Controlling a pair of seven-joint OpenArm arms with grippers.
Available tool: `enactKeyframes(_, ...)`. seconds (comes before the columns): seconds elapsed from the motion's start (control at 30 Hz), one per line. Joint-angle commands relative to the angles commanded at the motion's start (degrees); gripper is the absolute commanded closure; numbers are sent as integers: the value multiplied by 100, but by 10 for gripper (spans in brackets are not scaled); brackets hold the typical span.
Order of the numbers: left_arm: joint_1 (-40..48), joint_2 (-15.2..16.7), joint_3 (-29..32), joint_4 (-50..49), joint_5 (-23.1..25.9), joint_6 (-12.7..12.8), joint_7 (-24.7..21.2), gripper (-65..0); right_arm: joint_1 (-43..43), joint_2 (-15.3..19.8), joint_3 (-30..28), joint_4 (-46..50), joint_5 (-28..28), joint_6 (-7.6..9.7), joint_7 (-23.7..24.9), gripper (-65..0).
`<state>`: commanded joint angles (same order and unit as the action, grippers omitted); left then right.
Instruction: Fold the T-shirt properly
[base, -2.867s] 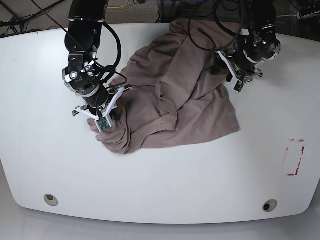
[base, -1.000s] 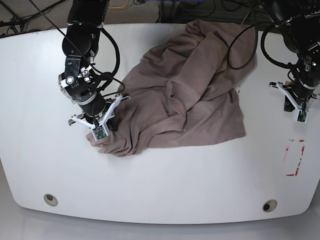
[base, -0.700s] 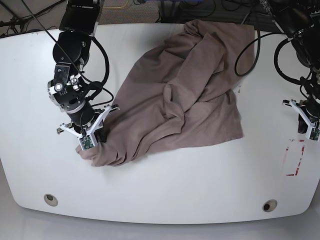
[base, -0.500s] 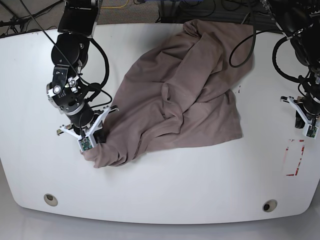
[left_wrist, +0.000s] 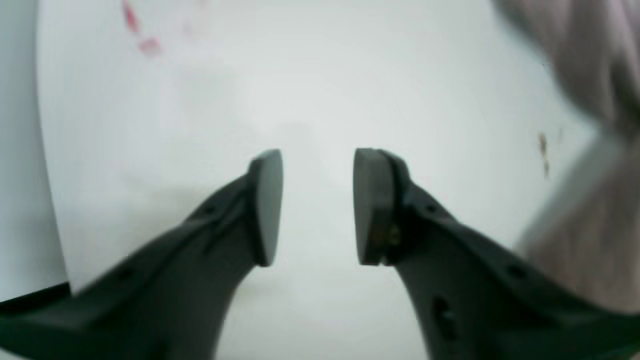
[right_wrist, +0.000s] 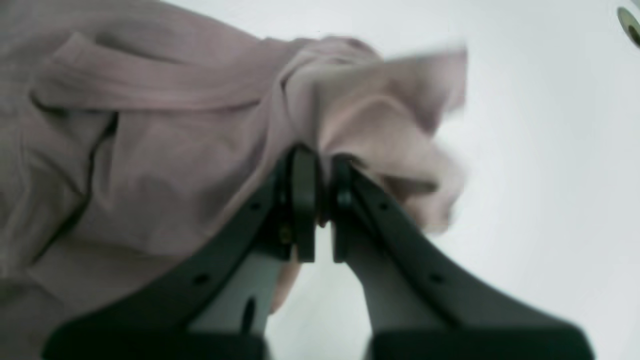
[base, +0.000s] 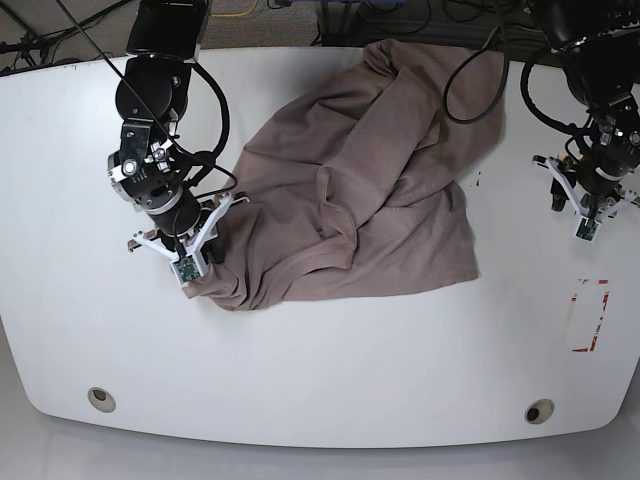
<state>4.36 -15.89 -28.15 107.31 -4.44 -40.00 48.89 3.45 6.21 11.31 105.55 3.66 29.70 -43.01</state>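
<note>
The taupe T-shirt (base: 360, 180) lies crumpled across the white table (base: 330, 370), running from the far edge down to the left. My right gripper (base: 193, 275) is shut on a bunched lower corner of the T-shirt (right_wrist: 370, 105) at the cloth's left end; fabric bulges out past its fingertips. My left gripper (base: 583, 222) hovers over bare table at the right, well clear of the cloth. In the left wrist view, my left gripper (left_wrist: 317, 205) stands open with nothing between its pads, and the T-shirt's edge (left_wrist: 580, 235) shows blurred at the right.
Red marks (base: 590, 315) sit on the table near its right edge. Two round holes (base: 100, 399) (base: 539, 411) lie near the front edge. Cables trail behind the table's far edge.
My right gripper has carried the held corner up and to the right, bunching the cloth's lower left. My left gripper, which let go of the cloth earlier, has risen toward the far side at the right.
</note>
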Motion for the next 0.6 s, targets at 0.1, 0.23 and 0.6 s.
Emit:
enactKeyframes(0.1, 97, 23, 162, 205, 123, 0, -97, -336, -8, -7, -6, 21, 4, 10, -9, -7)
enactKeyframes(0.23, 274, 151, 356, 338, 157, 0, -63, -372, -39, -49, -21, 99, 64, -17, 54, -8)
enactKeyframes(0.6, -341, 438, 368, -543, -221, 7, 272, -339, -64, -16, -44, 39, 55, -37, 52, -5)
